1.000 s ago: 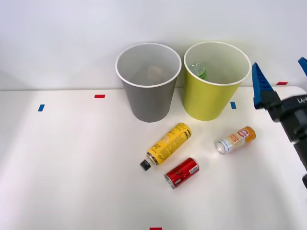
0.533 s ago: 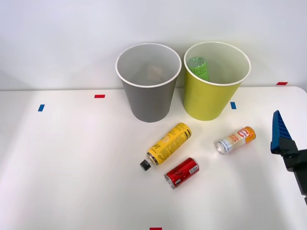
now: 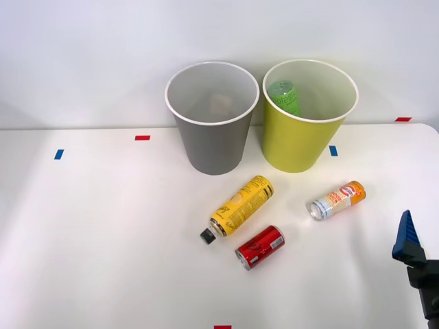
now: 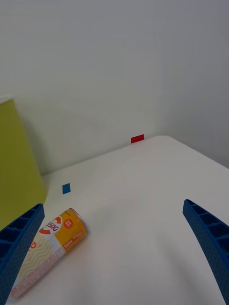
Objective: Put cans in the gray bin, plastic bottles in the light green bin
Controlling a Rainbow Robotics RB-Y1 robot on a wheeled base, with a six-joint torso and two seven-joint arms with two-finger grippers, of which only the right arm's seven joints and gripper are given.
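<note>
At the near right corner of the table (image 3: 82, 260), the right gripper (image 4: 117, 248) hangs low with its blue fingers (image 3: 406, 236) spread wide apart and nothing between them. The orange can (image 3: 336, 199) lies on its side to the gripper's left and a little farther off, silver end toward the left; in the wrist view it sits just beside one finger. The arm comes in from the right edge, and the fingers point toward the far side of the table.

The red can (image 3: 260, 247) lies on its side near the table's middle, well apart from the gripper. Just beside it, to the far left, the yellow bottle (image 3: 238, 208) lies tilted with its black cap toward the near left. At the far edge stand the gray bin (image 3: 211, 147) and, to its right, the green bin (image 3: 295, 147). The green bottle (image 3: 285, 97) leans inside the green bin against its wall.
</note>
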